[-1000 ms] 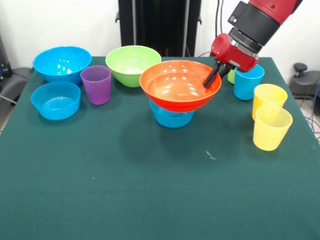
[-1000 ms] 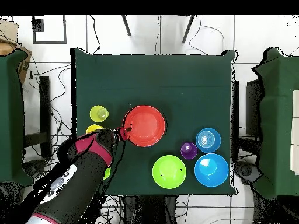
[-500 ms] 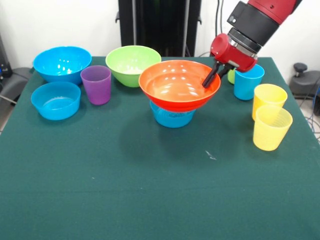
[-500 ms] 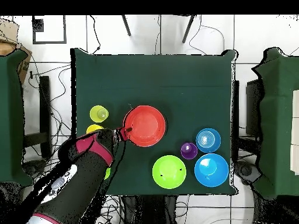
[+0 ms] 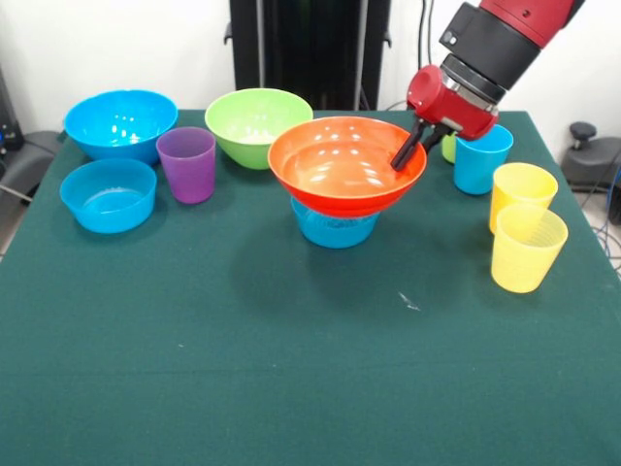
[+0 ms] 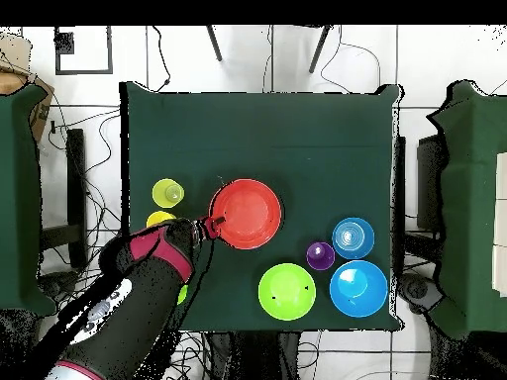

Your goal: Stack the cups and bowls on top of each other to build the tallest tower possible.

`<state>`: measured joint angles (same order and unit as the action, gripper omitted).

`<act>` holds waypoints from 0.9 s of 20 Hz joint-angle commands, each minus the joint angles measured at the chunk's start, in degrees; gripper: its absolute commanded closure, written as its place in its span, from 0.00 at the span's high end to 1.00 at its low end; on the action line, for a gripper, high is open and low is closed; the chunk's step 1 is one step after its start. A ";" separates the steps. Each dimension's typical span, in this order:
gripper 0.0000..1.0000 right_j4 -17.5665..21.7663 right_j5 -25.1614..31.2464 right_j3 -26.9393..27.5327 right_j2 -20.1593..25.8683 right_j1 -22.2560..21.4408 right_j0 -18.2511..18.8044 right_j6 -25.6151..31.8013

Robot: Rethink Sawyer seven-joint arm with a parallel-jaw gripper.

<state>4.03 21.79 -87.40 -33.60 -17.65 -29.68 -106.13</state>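
**Fingers clamped on the orange bowl's rim, bowl held above the small blue one**

Fingers (image 5: 406, 152) of the black gripper (image 5: 411, 150) pinch the right rim of the wide glossy orange plastic bowl (image 5: 346, 165), one finger inside the bowl and the other outside its wall. From above, the gripper (image 6: 208, 227) meets the same bowl (image 6: 245, 213) at its lower left edge. Behind the fingers sits the red wrist block, then the black and red arm (image 5: 495, 44) running up to the top right corner.

That orange bowl hangs above a small round blue plastic bowl (image 5: 333, 228), open side up, near the middle of the green-covered table (image 5: 291, 369).

Just right of the gripper stands a blue plastic tumbler (image 5: 480, 159), with a lime green tumbler (image 5: 449, 148) partly hidden beside it. Nearer the right edge, two yellow tumblers (image 5: 525, 236) stand touching, one in front of the other.

To the left, well apart from the orange bowl, are a lime green bowl (image 5: 254, 123), a translucent purple tumbler (image 5: 187, 164), a large blue bowl (image 5: 120, 122) and another small blue bowl (image 5: 108, 194), all upright.
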 commanded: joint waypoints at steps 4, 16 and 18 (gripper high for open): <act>0.00 -0.99 2.77 -2.73 5.30 3.55 0.72 -9.75; 0.00 -1.00 0.41 -5.30 5.51 3.31 0.57 -10.66; 0.00 -1.05 0.12 -5.49 5.45 3.40 0.52 -10.82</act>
<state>4.02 21.77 -88.90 -33.60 -17.27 -29.68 -106.13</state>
